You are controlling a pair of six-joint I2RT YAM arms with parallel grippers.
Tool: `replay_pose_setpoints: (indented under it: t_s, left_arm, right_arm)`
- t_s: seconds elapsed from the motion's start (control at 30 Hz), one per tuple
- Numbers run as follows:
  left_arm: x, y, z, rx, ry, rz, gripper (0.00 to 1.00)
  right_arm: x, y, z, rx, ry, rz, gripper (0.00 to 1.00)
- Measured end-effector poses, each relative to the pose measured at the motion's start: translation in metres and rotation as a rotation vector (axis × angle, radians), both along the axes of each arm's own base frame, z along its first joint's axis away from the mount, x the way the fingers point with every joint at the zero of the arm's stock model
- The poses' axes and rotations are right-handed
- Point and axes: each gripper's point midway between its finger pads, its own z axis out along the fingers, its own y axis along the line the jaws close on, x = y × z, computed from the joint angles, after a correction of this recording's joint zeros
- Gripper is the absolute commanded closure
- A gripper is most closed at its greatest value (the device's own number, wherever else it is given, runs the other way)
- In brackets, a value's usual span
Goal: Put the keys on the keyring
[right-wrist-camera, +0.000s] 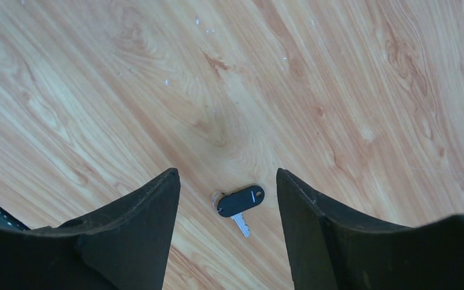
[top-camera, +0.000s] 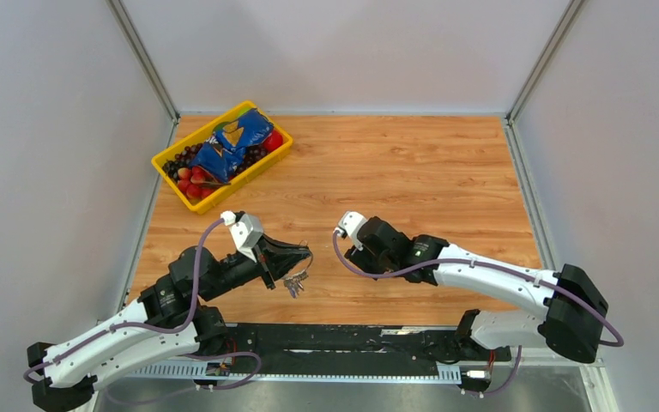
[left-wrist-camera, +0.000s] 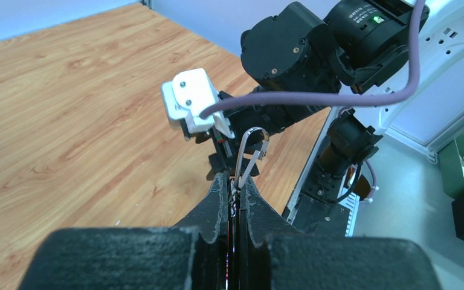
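My left gripper (top-camera: 299, 257) (left-wrist-camera: 237, 181) is shut on the keyring (left-wrist-camera: 251, 150), a thin silver wire loop that sticks out past its fingertips. A small cluster of keys (top-camera: 295, 281) hangs under it, well above the table. My right gripper (right-wrist-camera: 226, 175) (top-camera: 353, 247) is open and points down at the wood, close to the right of the left gripper. A silver key with a black plastic head (right-wrist-camera: 240, 201) lies flat on the table between and below its fingers (right-wrist-camera: 151, 211), untouched. In the top view the right arm hides this key. I cannot make out a blue tag.
A yellow basket (top-camera: 168, 172) with a blue bag and red and dark fruit stands at the back left. Grey walls close in the wooden table (top-camera: 412, 172) on three sides. A black rail (top-camera: 352, 339) with the arm bases runs along the near edge.
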Motion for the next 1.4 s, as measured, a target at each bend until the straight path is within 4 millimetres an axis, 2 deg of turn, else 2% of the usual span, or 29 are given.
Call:
replay_pose_setpoints:
  t_s: [0.2, 0.33, 0.5, 0.73, 1.1, 1.4]
  left_arm:
    - [0.001, 0.001, -0.004, 0.013, 0.006, 0.005, 1.0]
    - [0.001, 0.001, -0.004, 0.015, 0.008, 0.005, 1.0]
    - [0.001, 0.0, -0.005, 0.02, 0.008, 0.005, 1.0]
    - [0.004, -0.004, -0.014, 0.052, 0.019, 0.005, 1.0]
    - [0.005, -0.009, -0.021, 0.078, 0.034, -0.002, 1.0]
    - [0.004, -0.011, -0.024, 0.09, 0.038, -0.014, 1.0]
  right_arm:
    - [-0.009, 0.007, -0.01, -0.082, -0.006, 0.135, 0.39]
    - [-0.012, 0.005, -0.03, -0.205, -0.003, 0.199, 0.39]
    - [-0.019, -0.008, -0.054, -0.35, 0.041, 0.251, 0.41]
    - [-0.021, -0.02, -0.055, -0.422, 0.044, 0.265, 0.41]
    - [-0.022, -0.028, -0.062, -0.488, 0.052, 0.282, 0.44]
    - [-0.029, -0.048, -0.078, -0.555, 0.074, 0.304, 0.47]
